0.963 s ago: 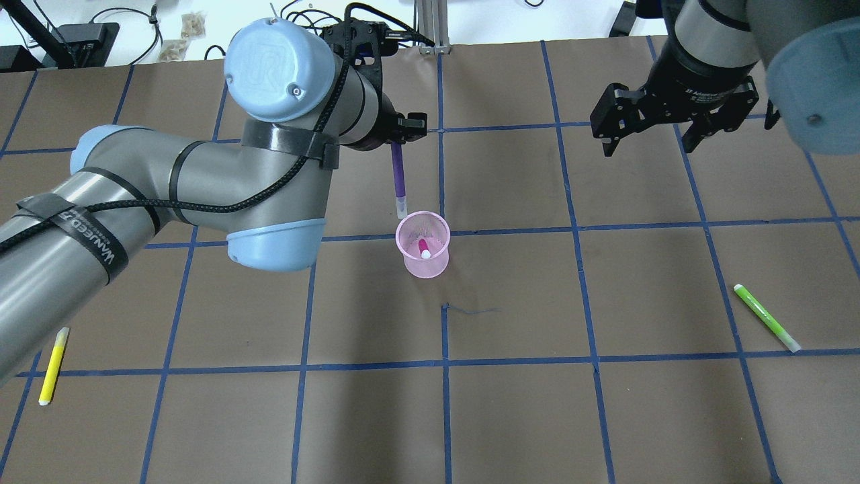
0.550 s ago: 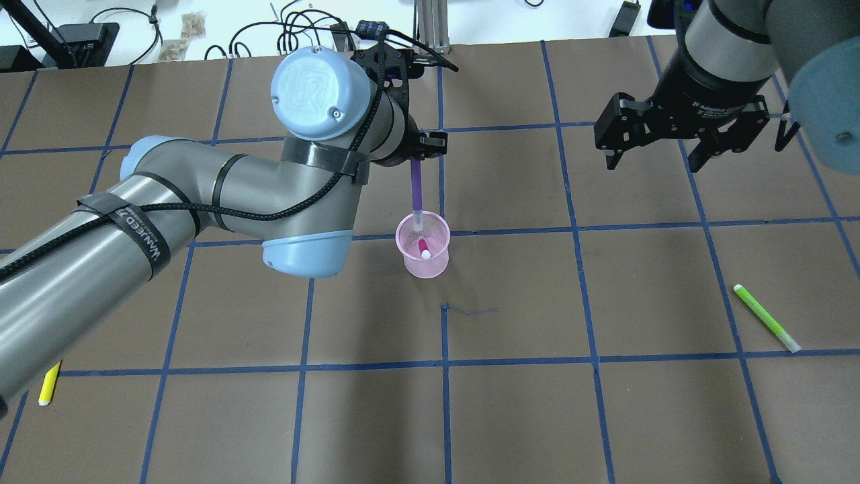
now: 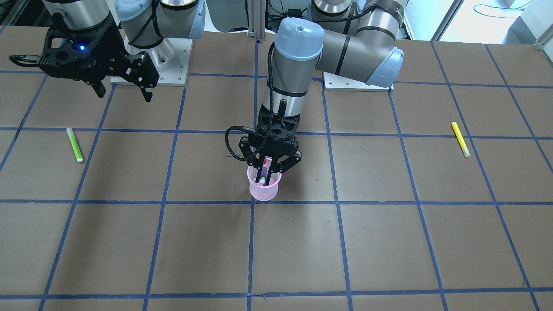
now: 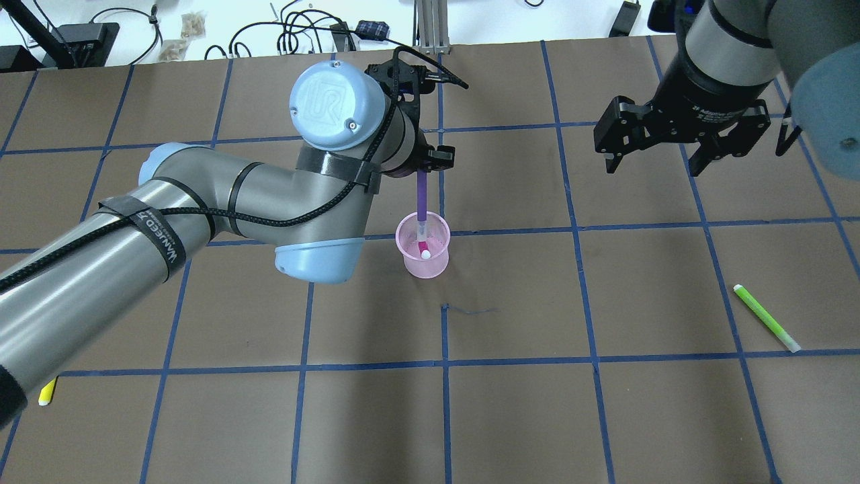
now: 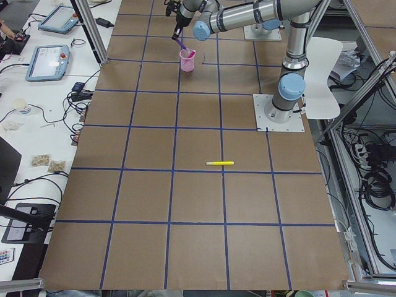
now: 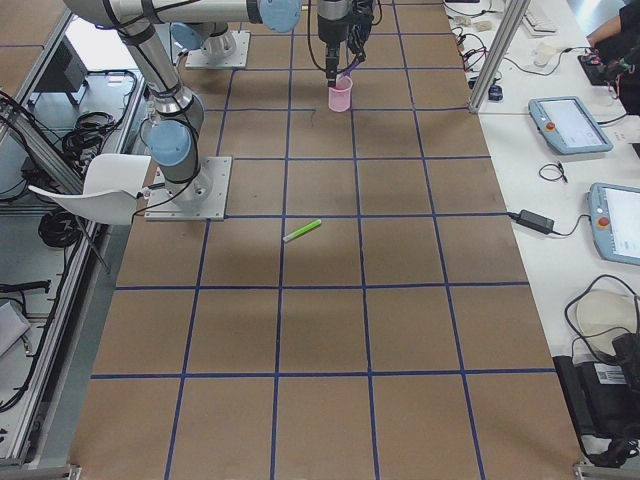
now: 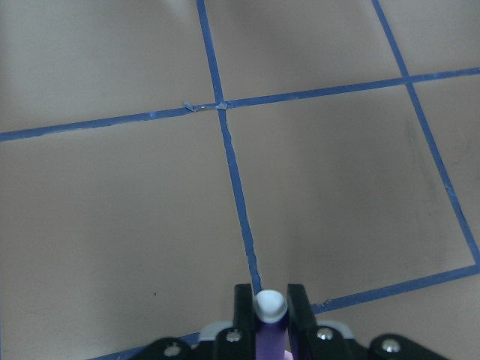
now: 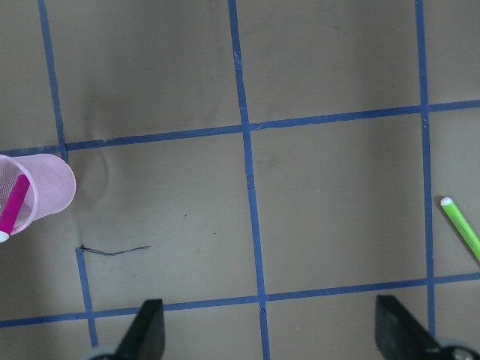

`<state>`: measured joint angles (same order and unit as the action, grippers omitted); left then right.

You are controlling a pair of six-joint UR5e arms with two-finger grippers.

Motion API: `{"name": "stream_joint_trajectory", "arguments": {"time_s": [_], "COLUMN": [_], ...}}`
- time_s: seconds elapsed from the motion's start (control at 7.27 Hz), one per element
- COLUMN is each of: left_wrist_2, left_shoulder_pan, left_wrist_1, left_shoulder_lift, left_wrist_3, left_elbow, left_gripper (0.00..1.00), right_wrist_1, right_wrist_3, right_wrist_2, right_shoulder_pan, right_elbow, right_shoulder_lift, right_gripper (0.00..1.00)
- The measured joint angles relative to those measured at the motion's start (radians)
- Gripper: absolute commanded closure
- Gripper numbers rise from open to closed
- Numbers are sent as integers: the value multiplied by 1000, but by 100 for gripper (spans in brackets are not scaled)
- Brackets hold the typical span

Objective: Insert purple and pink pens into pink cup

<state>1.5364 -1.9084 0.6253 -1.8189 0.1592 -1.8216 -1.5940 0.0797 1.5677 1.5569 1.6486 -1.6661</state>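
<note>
The pink mesh cup point(image 4: 423, 263) stands near the table's middle and also shows in the front view point(image 3: 263, 191) and the right wrist view point(image 8: 49, 187). The pink pen point(image 4: 424, 252) leans inside it. My left gripper point(image 4: 418, 167) is shut on the purple pen point(image 4: 422, 193) and holds it upright over the cup, its lower tip inside the cup's mouth. In the left wrist view the pen's end point(image 7: 270, 306) sits between the shut fingers. My right gripper point(image 4: 653, 161) is open and empty, hovering far to the cup's right.
A green pen point(image 4: 766, 327) lies on the table at the right. A yellow pen point(image 3: 460, 139) lies at my far left, mostly hidden under the left arm in the overhead view. Blue tape lines cross the brown table.
My left arm has moved right and carried the purple pen from beside the cup's far rim to over the cup, its tip now in the mouth. The right gripper shifted slightly.
</note>
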Motion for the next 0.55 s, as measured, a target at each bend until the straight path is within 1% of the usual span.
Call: {"name": "stream_joint_trajectory", "arguments": {"time_s": [0.28,0.55], "left_wrist_2": [10,12], "left_shoulder_pan": [-1,-1], "left_wrist_1": [0,-1], "left_shoulder_lift": [2,0], "left_wrist_3": [-20,-30], "left_elbow": [-27,-30], "left_gripper": [100,100], "right_wrist_1": [1,-2], "right_wrist_3": [0,-1], "right_wrist_2": [0,-7], "right_shoulder_pan": [0,0], "right_elbow": [0,4], "right_shoulder_lift": [2,6], "right_gripper": [0,0]}}
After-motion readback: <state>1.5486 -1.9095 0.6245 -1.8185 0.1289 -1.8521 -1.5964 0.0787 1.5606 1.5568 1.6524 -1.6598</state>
